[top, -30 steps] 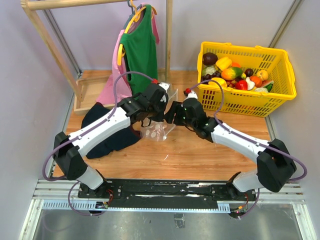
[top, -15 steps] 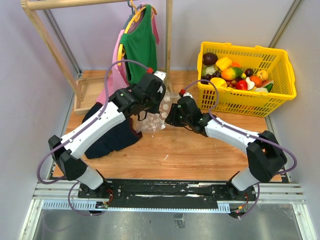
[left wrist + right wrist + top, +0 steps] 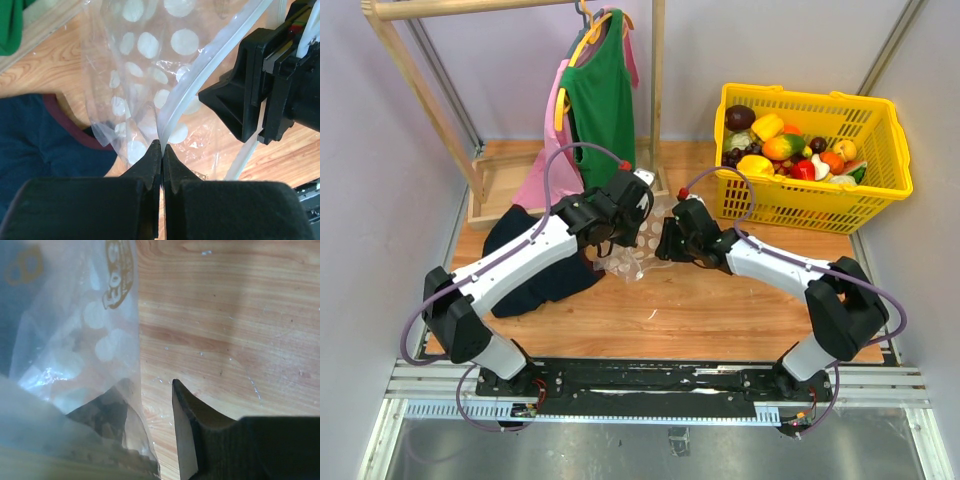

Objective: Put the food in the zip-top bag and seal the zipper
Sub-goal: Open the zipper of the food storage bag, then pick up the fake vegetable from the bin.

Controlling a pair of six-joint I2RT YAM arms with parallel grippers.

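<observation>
The clear dotted zip-top bag (image 3: pixel 625 262) hangs between my two grippers over the wooden table. My left gripper (image 3: pixel 632 228) is shut on the zipper (image 3: pixel 200 70), pinching the strip at its fingertips (image 3: pixel 161 147), and the dotted bag (image 3: pixel 145 45) hangs beyond them. My right gripper (image 3: pixel 665 240) is open at the bag's edge. In the right wrist view (image 3: pixel 146 386) one finger shows through the bag's plastic (image 3: pixel 75 340) and the other finger (image 3: pixel 187 440) is outside over bare wood. The food (image 3: pixel 790 148) lies in the yellow basket (image 3: pixel 895 140) at the back right. I see no food in the bag.
A dark navy cloth (image 3: pixel 525 260) lies left of the bag, under my left arm. A wooden clothes rack (image 3: pixel 495 185) with a green top (image 3: pixel 600 95) and a pink one stands at the back left. Walls close both sides.
My left gripper still holds the bag's zipper edge, at about the same height as before. My right gripper moved down at the bag's edge.
</observation>
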